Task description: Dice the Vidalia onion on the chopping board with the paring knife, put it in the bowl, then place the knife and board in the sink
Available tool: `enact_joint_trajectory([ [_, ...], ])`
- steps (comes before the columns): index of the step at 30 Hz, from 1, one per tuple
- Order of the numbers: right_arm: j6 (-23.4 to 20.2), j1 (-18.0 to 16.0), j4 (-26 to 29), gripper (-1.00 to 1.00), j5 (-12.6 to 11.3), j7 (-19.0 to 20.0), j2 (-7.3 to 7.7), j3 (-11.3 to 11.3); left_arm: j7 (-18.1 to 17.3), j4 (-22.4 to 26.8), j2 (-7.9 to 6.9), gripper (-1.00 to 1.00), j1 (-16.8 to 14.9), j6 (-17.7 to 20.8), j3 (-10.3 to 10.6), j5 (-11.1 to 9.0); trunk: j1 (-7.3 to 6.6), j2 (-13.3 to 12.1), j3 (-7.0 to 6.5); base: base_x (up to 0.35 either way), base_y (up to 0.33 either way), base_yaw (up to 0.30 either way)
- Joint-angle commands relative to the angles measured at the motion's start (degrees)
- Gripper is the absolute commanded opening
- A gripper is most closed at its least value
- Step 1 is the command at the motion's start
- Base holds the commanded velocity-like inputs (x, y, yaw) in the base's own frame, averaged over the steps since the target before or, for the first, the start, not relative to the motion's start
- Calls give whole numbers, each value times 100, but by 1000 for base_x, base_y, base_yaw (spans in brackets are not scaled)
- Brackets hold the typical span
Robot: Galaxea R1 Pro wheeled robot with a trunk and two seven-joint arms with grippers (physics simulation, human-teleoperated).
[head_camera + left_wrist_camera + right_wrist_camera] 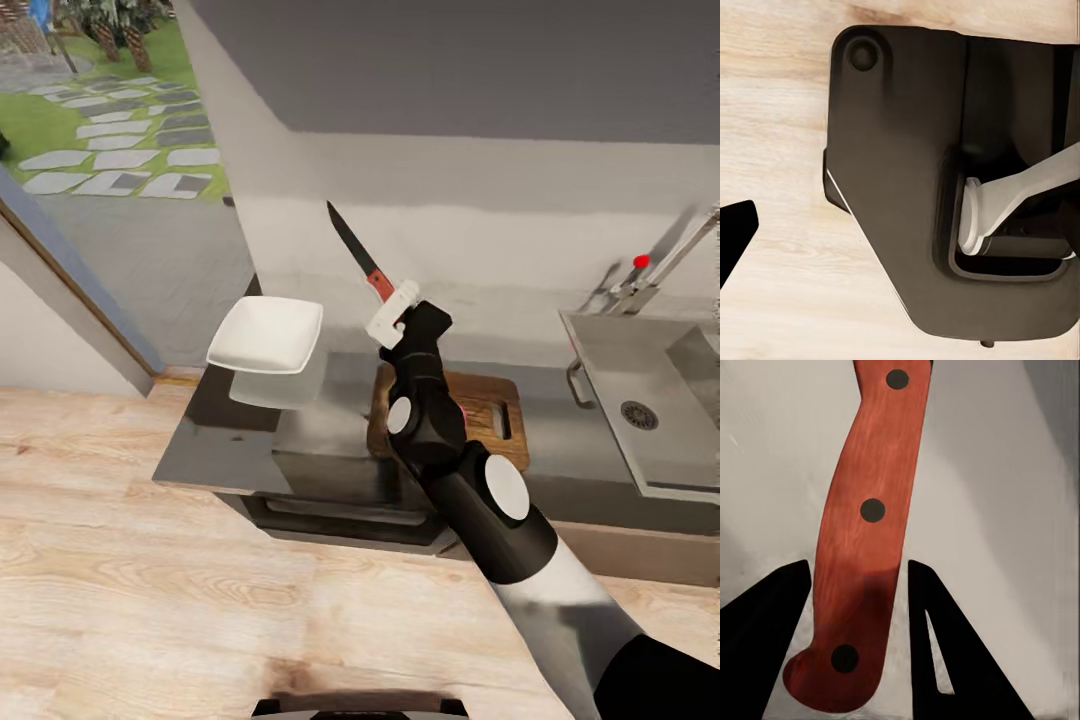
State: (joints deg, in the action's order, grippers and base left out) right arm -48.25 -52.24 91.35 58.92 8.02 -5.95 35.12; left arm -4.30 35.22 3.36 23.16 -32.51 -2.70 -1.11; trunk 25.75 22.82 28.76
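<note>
1. Head view: the paring knife (362,258) is held aloft in the right gripper (393,318), blade up; chopping board (482,412) lies below the jaws, sink (650,400) well apart.
2. Left wrist view: jaw state cannot be told.
3. Right wrist view: handle is clamped; dicing status unclear.

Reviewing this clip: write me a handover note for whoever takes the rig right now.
Right pincer: shut on the paring knife, held up above the countertop, blade pointing up and away.
Left pincer: state cannot be told from the left wrist view.
Chopping board: on the countertop, partly behind the right arm.
Bowl: on the countertop to the board's left; looks empty.
Sink: at the right; no onion visible in the part shown.
Left: knife and board still have to go into the sink. Dicing status unclear.
</note>
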Motion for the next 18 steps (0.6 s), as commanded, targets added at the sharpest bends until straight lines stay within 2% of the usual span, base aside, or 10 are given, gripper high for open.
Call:
enact_joint_trajectory([
  [1,-17,-5,7,-100,114,-96,94,11,-45,11,6,100,4,-1,-28,-12,4,10,8,0,-317,10],
  [3,22,-4,10,-100,213,-592,499,251,-45,7,6,100,4,-1,-28,-12,4,10,8,0,-239,4],
  [4,78,1,12,-100,233,-765,779,510,-45,5,6,100,4,-1,-28,-12,4,10,8,0,-99,2],
  [5,143,5,13,-100,238,-832,967,638,-45,9,6,100,4,-1,-28,-12,4,10,8,0,-63,1],
  [6,212,9,13,-100,238,-875,1135,727,-45,13,6,100,4,-1,-28,-12,4,10,8,0,-41,1],
  [9,295,58,14,-100,209,-948,1436,934,-45,19,5,100,4,-1,-28,-12,4,10,8,0,-22,0],
  [12,304,209,38,-100,209,-1101,1561,1257,-45,42,4,100,4,-1,-28,-12,4,10,8,0,-6,0],
  [18,82,466,48,-100,222,-1765,1617,1416,-45,66,4,100,4,-4,-28,-12,4,10,8,0,-1,0],
])
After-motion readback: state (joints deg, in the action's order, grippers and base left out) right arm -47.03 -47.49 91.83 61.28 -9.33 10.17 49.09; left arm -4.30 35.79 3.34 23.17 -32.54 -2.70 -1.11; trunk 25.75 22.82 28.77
